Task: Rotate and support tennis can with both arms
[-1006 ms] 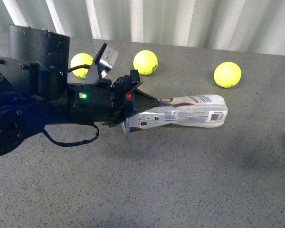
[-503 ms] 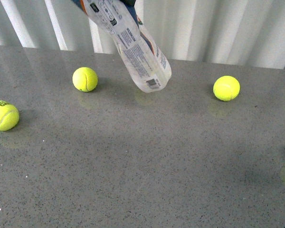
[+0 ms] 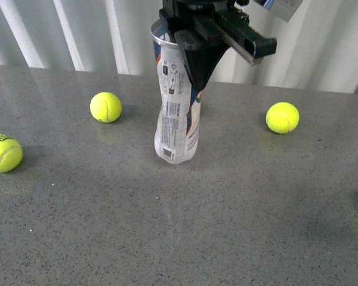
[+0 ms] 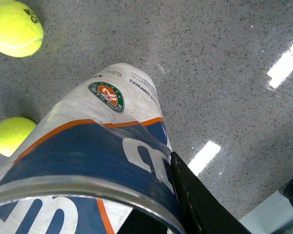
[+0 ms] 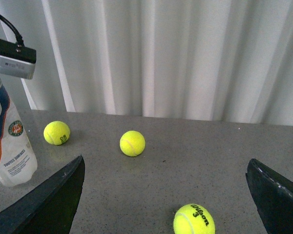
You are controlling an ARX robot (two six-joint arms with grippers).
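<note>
Left gripper (image 3: 197, 56) gripped upright tennis can (image 3: 176, 122) at rim; only right wrist view showed right gripper (image 5: 164, 165) spread wide, empty; balls (image 3: 105, 107) well apart.

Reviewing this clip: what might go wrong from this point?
1. The left gripper pinches the tennis can only near its rim. The crinkled, waisted tube stands slightly tilted, so it may tip or buckle if released.
2. The right gripper is open and apart from the can, so nothing supports it lower down.

left gripper (image 3: 191, 59) clamped from above, right gripper (image 5: 165, 163) spread wide.
</note>
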